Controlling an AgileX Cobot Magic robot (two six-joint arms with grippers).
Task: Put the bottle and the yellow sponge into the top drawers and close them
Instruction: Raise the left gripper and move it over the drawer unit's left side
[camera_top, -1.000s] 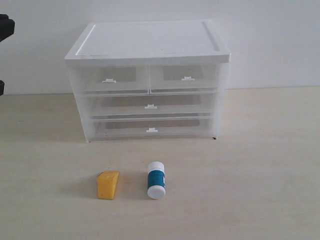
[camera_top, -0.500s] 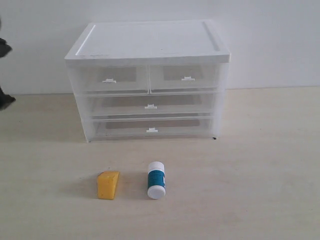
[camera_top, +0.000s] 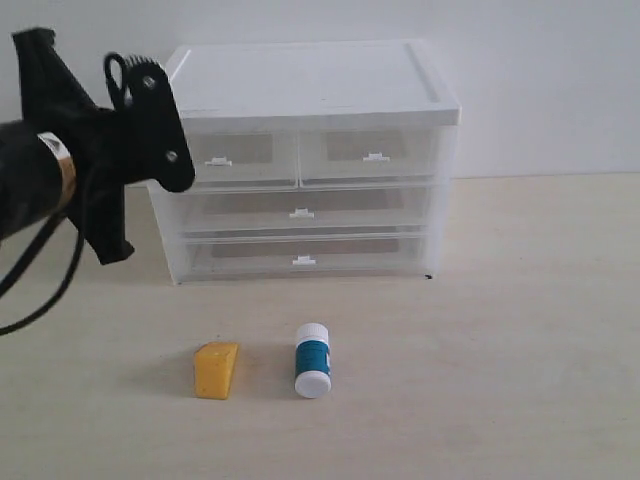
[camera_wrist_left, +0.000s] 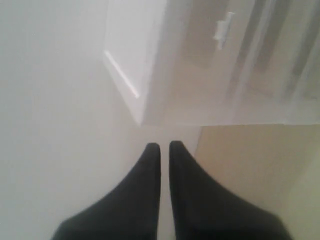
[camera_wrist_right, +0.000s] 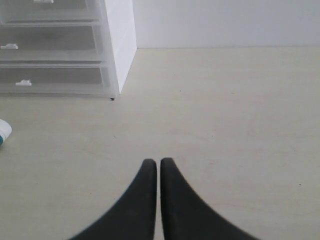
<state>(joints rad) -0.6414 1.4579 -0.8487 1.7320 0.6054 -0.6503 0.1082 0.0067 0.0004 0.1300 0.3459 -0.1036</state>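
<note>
Two top drawers (camera_top: 225, 160), small translucent plastic ones with white tab handles, sit closed in the white-topped cabinet (camera_top: 300, 85) at the beige desk's (camera_top: 520, 330) back edge. Near the front edge lie the yellow wedge-shaped foam sponge (camera_top: 216, 370) and, just beside it, the white teal-labelled plastic bottle (camera_top: 313, 360). The black left arm (camera_top: 40, 175) hangs raised by the cabinet's left side. The left gripper (camera_wrist_left: 164, 145) and right gripper (camera_wrist_right: 158, 161) are both clenched and hold nothing.
</note>
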